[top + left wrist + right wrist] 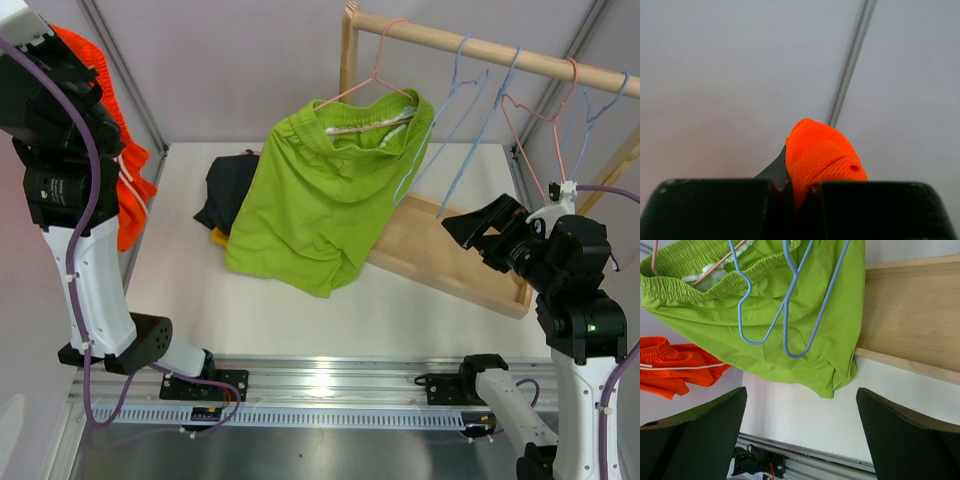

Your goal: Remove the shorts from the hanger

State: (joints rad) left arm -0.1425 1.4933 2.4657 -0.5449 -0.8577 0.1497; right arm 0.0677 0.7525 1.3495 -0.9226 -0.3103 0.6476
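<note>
Left wrist view is showing the left gripper (799, 187) pinching the orange shorts (822, 155), while the right gripper (801, 392) is standing spread wide near the green shorts (740, 325) hanging on a pink hanger (375, 75).

This is a robotics lab test cell rather than a home. A white desk (300, 320) sits boxed in by plain pale panels (230, 60) held in thin metal struts (125, 75). The left arm (95, 290) and right arm (580, 320) are bolted to a slotted aluminium rail (330, 385) at its near edge, with purple cables (86, 395) running along them. A bare wooden rack (470, 45) with wire hangers (350, 91) and lime green shorts (300, 200) stands on the desk like a staged prop.
</note>
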